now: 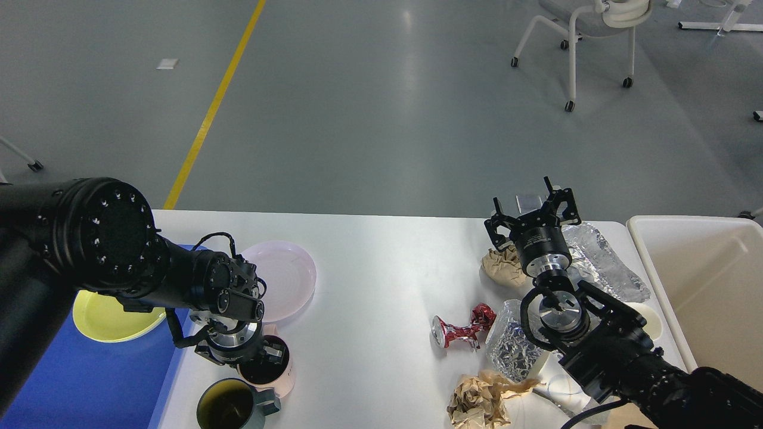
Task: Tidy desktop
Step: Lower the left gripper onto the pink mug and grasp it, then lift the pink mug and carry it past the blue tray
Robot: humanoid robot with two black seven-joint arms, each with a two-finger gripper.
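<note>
The white desktop (381, 268) carries dishes on its left and rubbish on its right. My left gripper (260, 356) points down at the near left, shut on the rim of a pink mug (275, 376). A dark green mug (229, 408) stands just in front of it. A pink plate (286, 277) lies behind the gripper. My right gripper (530, 213) is open and empty at the table's far right edge, above a brown paper wad (501, 265) and a sheet of foil (605, 268).
A blue tray (89, 381) at the left holds a yellow plate (110, 316). A crushed red can (462, 330), a foil ball (509, 348) and another brown paper wad (480, 399) lie near my right arm. A cream bin (703, 286) stands at the right. A wheeled chair (581, 36) is on the floor beyond.
</note>
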